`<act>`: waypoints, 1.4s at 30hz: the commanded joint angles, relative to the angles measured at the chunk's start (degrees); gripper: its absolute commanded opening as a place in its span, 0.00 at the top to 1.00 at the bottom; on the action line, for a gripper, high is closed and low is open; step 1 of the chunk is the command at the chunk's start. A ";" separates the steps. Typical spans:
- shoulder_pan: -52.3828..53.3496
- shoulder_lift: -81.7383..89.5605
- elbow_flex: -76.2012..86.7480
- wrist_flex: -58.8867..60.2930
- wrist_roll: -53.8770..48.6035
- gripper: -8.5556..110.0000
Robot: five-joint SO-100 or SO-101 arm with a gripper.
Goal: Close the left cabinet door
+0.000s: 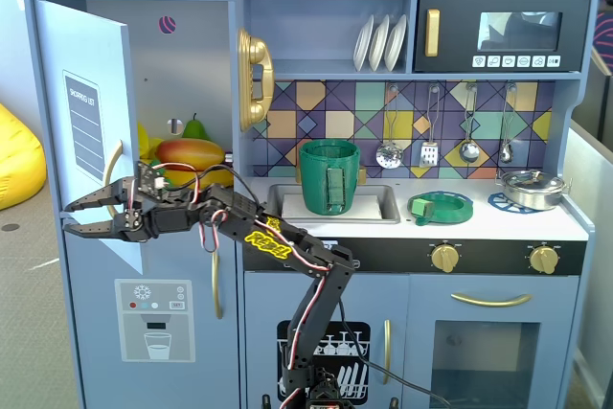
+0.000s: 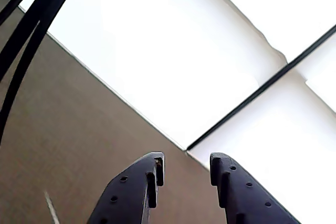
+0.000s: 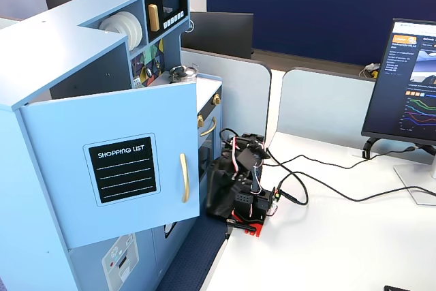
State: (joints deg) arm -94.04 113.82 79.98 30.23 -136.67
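The left cabinet door (image 1: 91,93) is light blue with a black "SHOPPING LIST" panel (image 3: 122,168) and a gold handle (image 1: 115,174). It stands partly open, swung out from the cabinet on its left hinge. In a fixed view my gripper (image 1: 69,219) is open and empty, reaching left across the door's lower outer face, below the handle. I cannot tell whether it touches the door. In the wrist view the gripper (image 2: 186,163) shows two spread black fingers, with brown floor and white surfaces beyond. In the other fixed view the door (image 3: 109,161) hides the gripper.
Toy fruit (image 1: 190,150) sits inside the open cabinet. A blue door with a water-dispenser graphic (image 1: 158,318) is below. A gold phone (image 1: 254,79), a green pot (image 1: 329,176) in the sink and a yellow beanbag (image 1: 14,155) are nearby. The arm's base (image 3: 248,202) and cables sit on a white desk by a monitor (image 3: 409,86).
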 commanded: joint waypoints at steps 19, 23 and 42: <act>23.73 11.16 4.48 0.79 6.77 0.93; 29.18 12.66 5.80 1.05 8.70 0.93; 53.88 7.12 10.55 -10.02 12.48 0.93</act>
State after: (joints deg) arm -43.33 122.08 91.14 24.35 -124.98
